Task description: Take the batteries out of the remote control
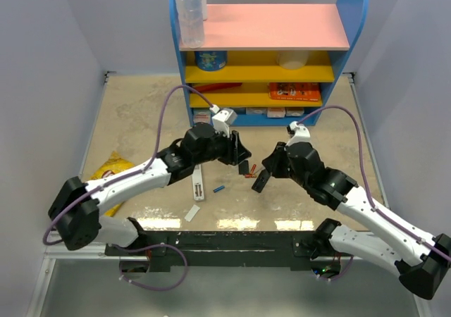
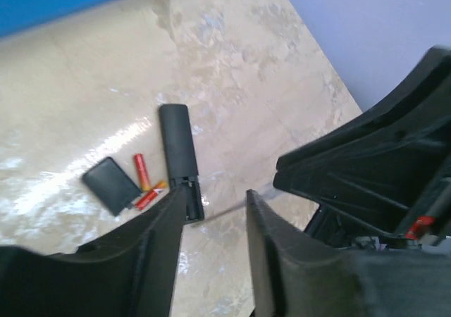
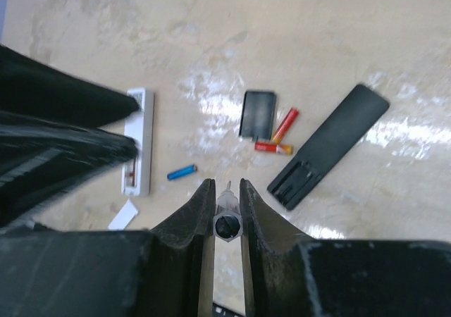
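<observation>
Red batteries (image 3: 286,125), two, and one blue battery (image 3: 182,172) are lying loose; left fingers (image 2: 158,253) are gaping, right fingers (image 3: 196,213) clamping one stick (image 3: 227,220).

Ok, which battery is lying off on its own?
The blue battery, beside the white remote; the two red batteries lie together by the black cover.

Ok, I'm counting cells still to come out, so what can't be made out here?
White remote: right wrist view, its bay is too small to show any cell left, and the blurred left arm overlaps it.
Black remote: left wrist view, a finger of the left tool hides part of its open end.
Thin grey stick in the right tool: right wrist view, tip too fine to see.
</observation>
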`<action>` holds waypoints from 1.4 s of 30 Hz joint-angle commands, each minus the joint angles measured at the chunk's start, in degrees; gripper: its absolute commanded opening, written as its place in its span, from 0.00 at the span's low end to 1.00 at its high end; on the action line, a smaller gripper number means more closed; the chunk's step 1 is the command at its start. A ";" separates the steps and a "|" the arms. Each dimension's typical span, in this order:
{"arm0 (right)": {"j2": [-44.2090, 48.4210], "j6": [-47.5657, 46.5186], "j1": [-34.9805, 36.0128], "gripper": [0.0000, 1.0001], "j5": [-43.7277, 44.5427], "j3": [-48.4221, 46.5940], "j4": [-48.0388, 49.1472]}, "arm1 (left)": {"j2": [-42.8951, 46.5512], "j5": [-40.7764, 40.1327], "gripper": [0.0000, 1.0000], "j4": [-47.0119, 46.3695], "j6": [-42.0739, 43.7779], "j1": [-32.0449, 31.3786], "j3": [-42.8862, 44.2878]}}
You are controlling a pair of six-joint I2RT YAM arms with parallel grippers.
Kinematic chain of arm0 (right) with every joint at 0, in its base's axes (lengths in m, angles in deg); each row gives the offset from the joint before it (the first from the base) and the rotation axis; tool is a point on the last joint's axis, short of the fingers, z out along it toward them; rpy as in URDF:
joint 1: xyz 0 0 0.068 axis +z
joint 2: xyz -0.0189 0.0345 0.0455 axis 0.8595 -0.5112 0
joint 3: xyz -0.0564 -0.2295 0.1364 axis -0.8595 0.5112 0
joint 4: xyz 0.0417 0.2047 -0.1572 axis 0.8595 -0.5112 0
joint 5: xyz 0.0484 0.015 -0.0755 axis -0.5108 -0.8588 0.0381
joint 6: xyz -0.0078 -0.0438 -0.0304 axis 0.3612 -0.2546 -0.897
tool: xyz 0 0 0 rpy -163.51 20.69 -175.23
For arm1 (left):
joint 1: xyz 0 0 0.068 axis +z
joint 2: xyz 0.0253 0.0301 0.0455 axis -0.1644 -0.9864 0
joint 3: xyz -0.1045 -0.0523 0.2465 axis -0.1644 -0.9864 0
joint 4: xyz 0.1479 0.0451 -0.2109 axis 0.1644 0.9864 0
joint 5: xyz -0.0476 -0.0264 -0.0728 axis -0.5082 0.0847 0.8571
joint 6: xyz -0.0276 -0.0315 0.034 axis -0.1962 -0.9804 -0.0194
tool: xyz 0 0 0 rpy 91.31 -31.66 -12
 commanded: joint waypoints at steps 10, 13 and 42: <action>7.18 23.44 -0.04 0.00 -23.63 8.51 -1.88 | 18.92 -17.87 0.91 16.81 7.13 1.03 -3.42; 5.87 25.20 -0.04 0.00 -22.76 12.12 -1.18 | 21.21 -19.36 0.95 18.05 7.48 1.20 -4.30; 19.66 53.93 -1.80 0.33 0.44 23.21 -16.27 | 21.48 -17.70 0.96 14.36 6.87 1.38 -8.96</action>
